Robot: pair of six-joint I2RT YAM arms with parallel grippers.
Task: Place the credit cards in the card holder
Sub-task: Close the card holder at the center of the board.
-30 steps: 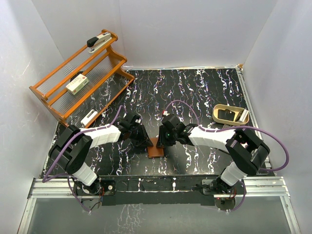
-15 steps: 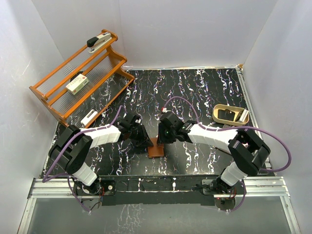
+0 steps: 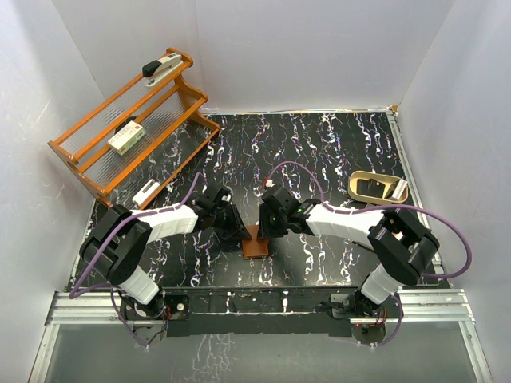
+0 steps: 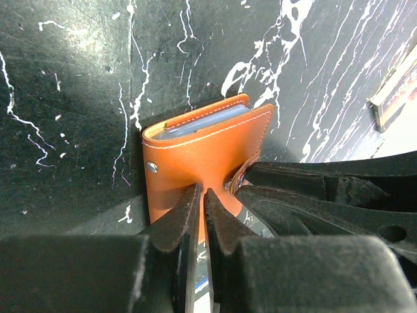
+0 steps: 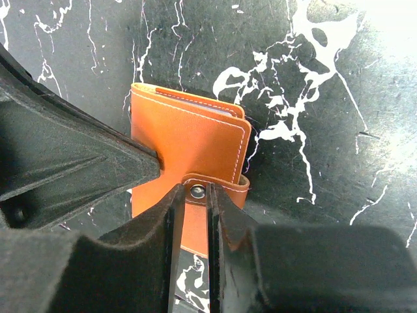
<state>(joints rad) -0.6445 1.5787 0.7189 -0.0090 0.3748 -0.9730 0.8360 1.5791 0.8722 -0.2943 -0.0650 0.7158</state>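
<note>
Left gripper [image 4: 202, 193] has its fingers drawn together to a thin slit, with the tips over the middle of the card holder [image 4: 195, 153]. That orange-brown holder lies folded shut on the black marbled table [image 3: 335, 152], and pale blue credit cards [image 4: 202, 120] show edge-on between its covers. At the holder's right side, the right gripper [image 5: 193, 189] is likewise nearly closed, the stud of the snap tab [image 5: 225, 185] showing in its slit.
</note>
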